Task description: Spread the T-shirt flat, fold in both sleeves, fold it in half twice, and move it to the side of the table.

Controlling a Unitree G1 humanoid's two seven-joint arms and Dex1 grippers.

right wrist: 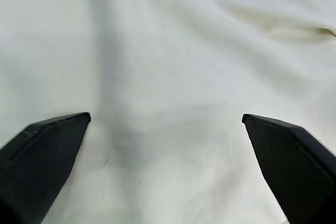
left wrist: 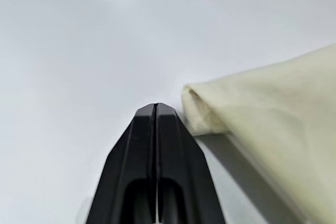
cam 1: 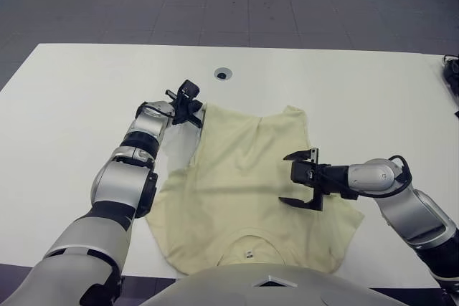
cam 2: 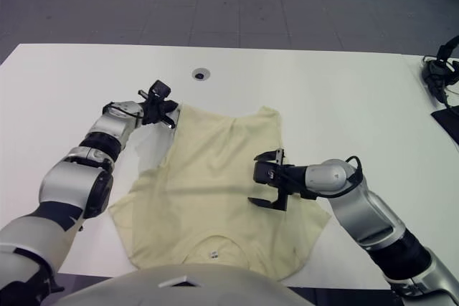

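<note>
T-shirt [cam 1: 244,177] lies on the table [cam 1: 344,84], collar nearest us, cloth creased. We see the right hand [cam 1: 284,178] over its right half, fingers spread, empty. Farther out, the left hand [left wrist: 156,107] is pressed together, empty, just beside the shirt's far left corner. Beyond: cable grommet [cam 1: 224,73].

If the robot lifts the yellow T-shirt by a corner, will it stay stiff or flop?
Probably flops: the T-shirt lies in soft wrinkles, one corner curled over. Pushed, it would likely bunch up on the table, not slide.

No legible text anywhere; neck tag [cam 1: 248,254] on T-shirt [cam 1: 244,170] too small.
</note>
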